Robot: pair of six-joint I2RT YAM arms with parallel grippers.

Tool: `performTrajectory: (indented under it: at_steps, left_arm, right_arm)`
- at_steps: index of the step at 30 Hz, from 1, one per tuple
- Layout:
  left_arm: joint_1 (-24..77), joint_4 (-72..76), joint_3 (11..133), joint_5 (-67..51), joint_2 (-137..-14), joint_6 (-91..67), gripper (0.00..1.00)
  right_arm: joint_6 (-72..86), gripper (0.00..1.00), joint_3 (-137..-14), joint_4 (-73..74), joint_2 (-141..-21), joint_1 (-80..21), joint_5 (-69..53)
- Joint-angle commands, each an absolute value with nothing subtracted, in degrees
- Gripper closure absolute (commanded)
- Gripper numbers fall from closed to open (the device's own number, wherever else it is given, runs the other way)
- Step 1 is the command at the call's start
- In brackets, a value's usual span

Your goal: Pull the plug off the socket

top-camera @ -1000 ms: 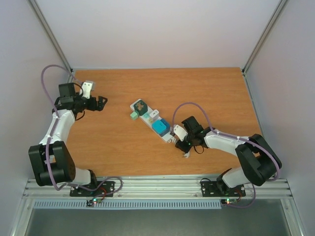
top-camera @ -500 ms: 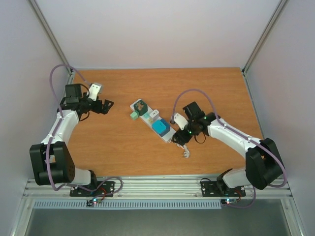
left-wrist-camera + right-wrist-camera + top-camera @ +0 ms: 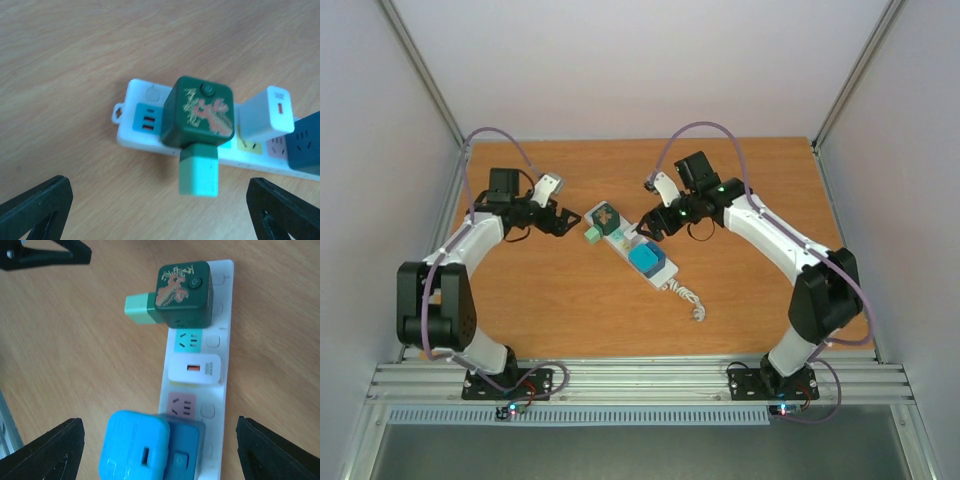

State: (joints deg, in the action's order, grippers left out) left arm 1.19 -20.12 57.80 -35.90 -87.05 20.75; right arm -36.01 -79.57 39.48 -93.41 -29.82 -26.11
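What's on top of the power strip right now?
On the power strip: a dark green cube with a light green plug in its side, a white charger and a blue block. The teal outlet and pink outlet show; outlets beneath the plugs are covered.

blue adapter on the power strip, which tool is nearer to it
right. the right tool hovers just beyond the blue adapter; the left tool sits past the power strip's opposite end
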Motion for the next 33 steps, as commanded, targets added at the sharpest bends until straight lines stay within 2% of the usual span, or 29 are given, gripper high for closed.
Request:
performTrajectory:
  at_steps: [1, 9, 16, 23, 33]
  left_arm:
    - [4.0, -15.1, 62.9, -41.1, -92.2, 17.6, 0.03]
    - [8.0, -13.6, 69.9, -43.9, -102.3, 13.9, 0.03]
    - [8.8, -14.4, 73.8, -45.5, -107.7, 12.5, 0.05]
    - [11.5, -18.1, 75.4, -47.5, -110.3, 15.4, 0.13]
    - [14.9, -22.0, 74.7, -48.7, -110.9, 18.8, 0.26]
  right_arm:
    - [-29.4, 0.16, -83.9, 37.6, -99.3, -29.2, -31.1]
    - [-22.6, 0.15, -91.2, 38.9, -109.9, -22.7, -42.0]
    - [-19.5, 0.14, -90.9, 38.4, -116.3, -19.7, -47.2]
    - [-17.7, 0.17, -86.9, 36.3, -119.0, -19.7, -51.8]
    - [-18.3, 0.18, -78.4, 36.2, -114.8, -19.7, -57.4]
